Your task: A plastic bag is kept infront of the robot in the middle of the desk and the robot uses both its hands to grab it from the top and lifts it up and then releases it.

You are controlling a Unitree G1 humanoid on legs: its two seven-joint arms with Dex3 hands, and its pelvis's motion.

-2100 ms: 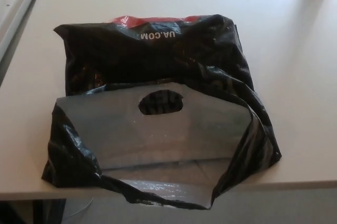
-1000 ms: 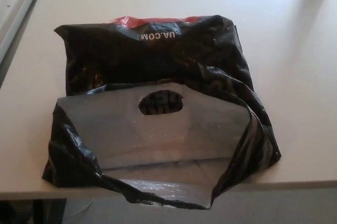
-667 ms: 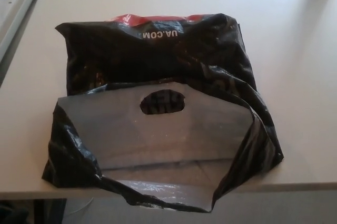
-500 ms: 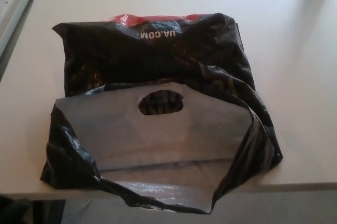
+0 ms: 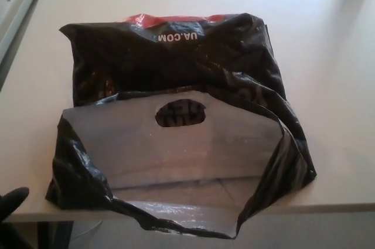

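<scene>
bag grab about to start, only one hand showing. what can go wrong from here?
1. The plastic bag lies with its open mouth hanging over the desk front edge, so a nudge could pull it off.
2. The handle cut-out sits in a limp, flat flap; fingers may pinch only one thin layer, which could slip or tear.
3. Only the left hand shows, low at the corner; the right is out of view, so an uneven one-sided lift could tilt the bag.

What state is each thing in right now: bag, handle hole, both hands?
Bag: lying on the desk, mouth open toward the robot, near edge hanging over the desk's front.
Handle hole: empty, nothing gripping it.
Left hand: only a dark tip shows at the lower left corner, clear of the bag; open or shut cannot be told.
Right hand: not in view.
</scene>
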